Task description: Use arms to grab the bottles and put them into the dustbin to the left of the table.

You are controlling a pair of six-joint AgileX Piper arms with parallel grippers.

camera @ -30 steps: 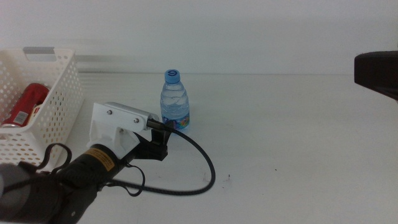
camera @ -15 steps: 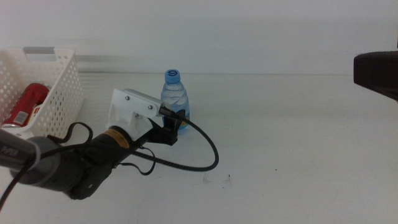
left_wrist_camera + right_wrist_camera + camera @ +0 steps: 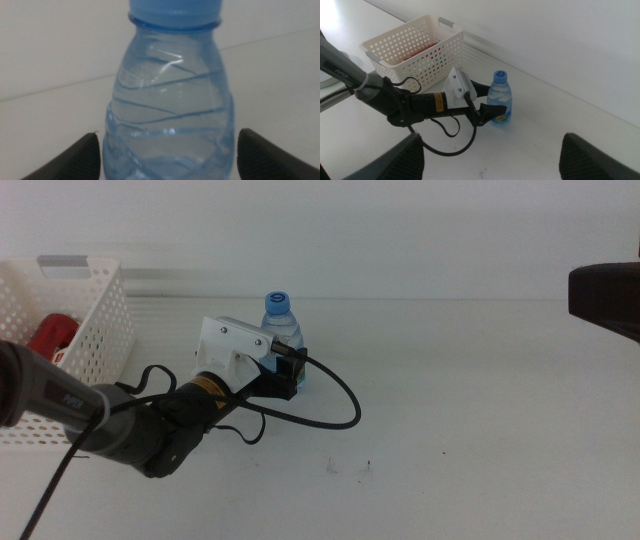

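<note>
- While jaws sit spread either side of the water bottle [image 3: 170,105], could still go wrong: closing off-centre on the rounded, ribbed wall might squeeze it sideways and tip it over.
- Left gripper [image 3: 285,375] at the bottle's lower body, reaching in from roughly 8 o'clock in the middle view; jaws wide open, one tip on each flank in the left wrist view, nothing held, contact with the plastic not visible.
- Could also topple if pushed further forward: thin, light-looking plastic, narrow base, nothing behind to brace it.
- Could slip during the lift if pinched too low on the tapering body; a firmer squeeze may dent the soft wall.
- Cable [image 3: 335,395] loops onto the table [image 3: 480,430] just at 4 o'clock of the bottle; might drag or snag on the swing toward the basket.
- Bottle [image 3: 282,340] stands upright a little left of table centre, long axis vertical, blue cap [image 3: 279,302] pointing straight up.
- Basket [image 3: 85,320] lies at 9 o'clock of the bottle, well apart, with a red can [image 3: 52,335] already lying inside.
- Right gripper [image 3: 490,155] hangs high over the right side of the table, jaws spread wide and empty, far from the bottle [image 3: 499,100].
- No yellow bottle seen anywhere.
</note>
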